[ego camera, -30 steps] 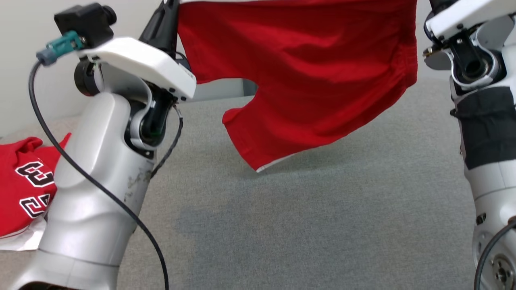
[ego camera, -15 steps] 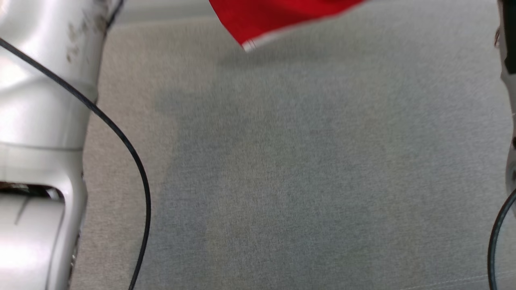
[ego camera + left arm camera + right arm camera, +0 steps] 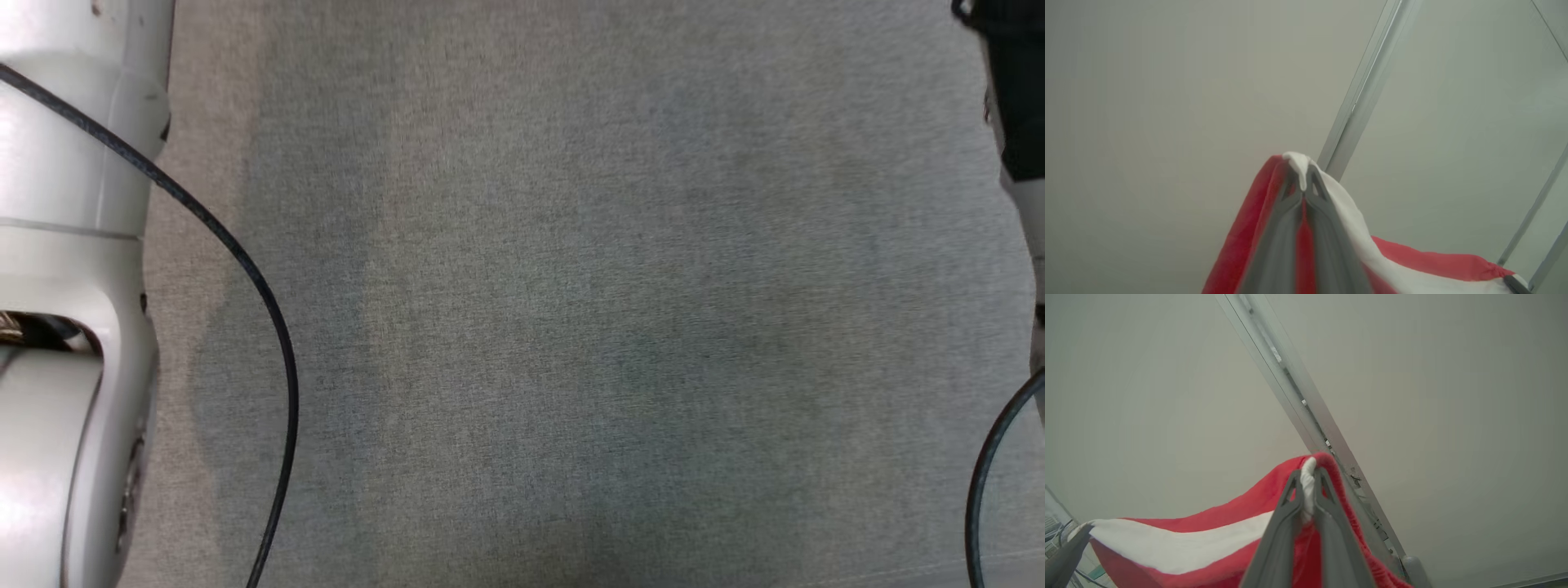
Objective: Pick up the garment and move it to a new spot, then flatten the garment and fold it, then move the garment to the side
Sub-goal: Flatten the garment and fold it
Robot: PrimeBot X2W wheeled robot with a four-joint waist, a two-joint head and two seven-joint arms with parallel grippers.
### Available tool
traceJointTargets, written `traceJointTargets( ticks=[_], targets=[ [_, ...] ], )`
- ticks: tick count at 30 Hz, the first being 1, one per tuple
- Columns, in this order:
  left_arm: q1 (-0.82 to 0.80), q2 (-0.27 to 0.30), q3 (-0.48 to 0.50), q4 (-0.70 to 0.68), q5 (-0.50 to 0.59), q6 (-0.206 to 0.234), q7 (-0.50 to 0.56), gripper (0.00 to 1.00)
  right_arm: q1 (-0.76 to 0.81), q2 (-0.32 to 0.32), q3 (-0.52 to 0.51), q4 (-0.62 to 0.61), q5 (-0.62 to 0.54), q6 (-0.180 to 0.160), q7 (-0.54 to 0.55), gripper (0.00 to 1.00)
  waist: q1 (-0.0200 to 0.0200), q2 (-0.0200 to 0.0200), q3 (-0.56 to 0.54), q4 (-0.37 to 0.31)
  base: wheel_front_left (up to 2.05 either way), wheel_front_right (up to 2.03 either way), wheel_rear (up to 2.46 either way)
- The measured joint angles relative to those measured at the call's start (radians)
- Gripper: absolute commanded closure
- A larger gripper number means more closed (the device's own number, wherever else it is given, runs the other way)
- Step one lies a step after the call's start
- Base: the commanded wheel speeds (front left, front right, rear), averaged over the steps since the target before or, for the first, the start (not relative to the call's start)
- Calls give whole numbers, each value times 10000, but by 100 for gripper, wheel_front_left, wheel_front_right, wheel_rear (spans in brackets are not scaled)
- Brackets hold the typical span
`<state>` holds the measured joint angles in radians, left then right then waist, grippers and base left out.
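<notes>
The left hand (image 3: 1303,185) is clamped on one corner of the red garment (image 3: 1237,249), with a white hem bunched over its fingertips. The right hand (image 3: 1309,486) is closed on the other corner, a white fold squeezed between its tips. The cloth stretches between the two in front of a pale wall (image 3: 1147,102). Most of it drops below the wrist views' bottom edges, so its shape cannot be told. The head view looks down on the grey worktop (image 3: 571,327); the pale left forearm (image 3: 65,204) and a black cable (image 3: 245,269) are cut off at its left edge, and a sliver of the right arm (image 3: 1016,98) shows at the right.
</notes>
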<state>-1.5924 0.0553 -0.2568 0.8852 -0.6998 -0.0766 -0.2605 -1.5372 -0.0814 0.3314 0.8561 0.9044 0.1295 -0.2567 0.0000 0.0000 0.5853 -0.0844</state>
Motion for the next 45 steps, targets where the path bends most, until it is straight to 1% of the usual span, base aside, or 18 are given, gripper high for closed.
traceJointTargets(
  ticks=[7,12,19,23,30,35,38,39,44,45],
  targets=[
    [976,-44,426,387,54,-278,-12,100,1029,-268,-77,105,671,0,-21,100,0,0,797,135,0,0,0],
    [1843,-67,556,545,128,-437,-10,100,1876,-357,-15,313,1193,8,-21,100,0,0,689,186,0,0,0],
    [3130,-40,428,782,8,-533,-10,100,3057,-512,464,399,2236,13,180,100,0,0,123,151,0,0,0],
    [4271,-35,-36,669,-305,-535,-10,100,3959,-616,675,416,2976,13,627,100,0,0,-409,90,0,0,0],
    [5943,-44,-125,251,-479,-545,-8,100,5221,-686,848,648,3741,15,1072,100,0,0,-1289,39,0,0,0],
    [7090,-25,-59,-192,-297,-545,-8,100,6009,-671,980,658,4115,15,1250,100,0,0,-1890,13,0,0,0],
    [7764,-19,-73,-468,-8,-543,-8,100,6483,-673,1039,629,4339,15,1404,100,0,0,-2227,-3,0,0,0],
    [7764,-19,-73,-468,-8,-543,-8,100,6483,-673,1039,629,4339,15,1404,100,0,0,-2227,-3,0,0,0],
    [9166,-21,-33,-1298,518,-449,-10,100,7322,-731,1279,604,4495,15,1446,100,0,0,-2838,-29,0,0,0],
    [9166,-21,-33,-1298,518,-449,-10,100,7322,-731,1279,604,4495,15,1446,100,0,0,-2838,-29,0,0,0]
  ],
)
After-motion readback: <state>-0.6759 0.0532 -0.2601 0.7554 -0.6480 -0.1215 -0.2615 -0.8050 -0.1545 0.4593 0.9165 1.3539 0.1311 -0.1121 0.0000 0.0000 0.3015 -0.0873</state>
